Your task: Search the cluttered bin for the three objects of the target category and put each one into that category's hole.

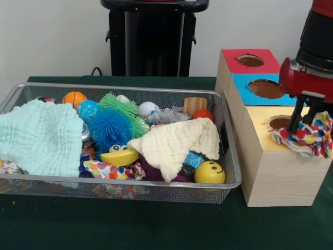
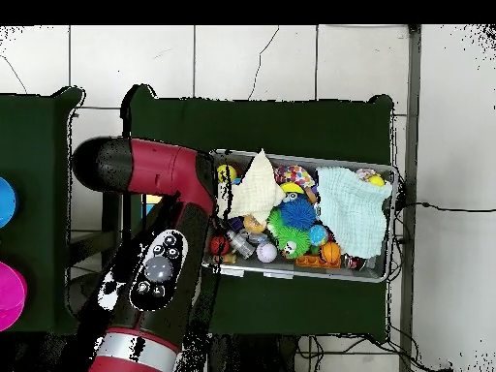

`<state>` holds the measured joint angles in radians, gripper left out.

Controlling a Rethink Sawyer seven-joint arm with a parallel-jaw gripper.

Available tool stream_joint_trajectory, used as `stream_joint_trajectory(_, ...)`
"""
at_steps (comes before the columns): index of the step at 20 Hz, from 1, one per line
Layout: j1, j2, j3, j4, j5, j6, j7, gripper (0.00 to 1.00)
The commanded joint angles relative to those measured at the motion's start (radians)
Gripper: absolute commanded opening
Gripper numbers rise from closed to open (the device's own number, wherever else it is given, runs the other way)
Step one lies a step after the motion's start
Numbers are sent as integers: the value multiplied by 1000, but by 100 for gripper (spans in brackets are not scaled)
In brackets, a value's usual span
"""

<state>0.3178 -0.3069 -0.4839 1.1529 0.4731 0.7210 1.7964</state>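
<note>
My gripper is at the right in the front view, over the yellow top of the wooden box. It is shut on a dotted fabric piece that hangs just right of the yellow-topped hole and drapes on the box top. The wire mesh bin lies left of the box. Another dotted fabric piece lies at the bin's front, left of a cream cloth. A scrap of dotted fabric peeks from under the mint-green cloth. In the overhead view the arm hides the gripper and boxes.
The blue-topped hole and red-topped hole lie behind the yellow one. The bin holds a blue spiky ball, a green spiky ball, a yellow smiley ball, an orange ball and other toys. The bin also shows in the overhead view.
</note>
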Motion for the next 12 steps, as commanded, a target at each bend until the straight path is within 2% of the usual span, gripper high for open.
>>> stream_joint_trajectory(1,-11,65,108,126,39,115,322,0)
stream_joint_trajectory(5,9,89,55,108,29,201,386,0)
stream_joint_trajectory(6,16,86,52,126,29,216,395,0)
stream_joint_trajectory(12,15,71,29,107,22,502,511,0)
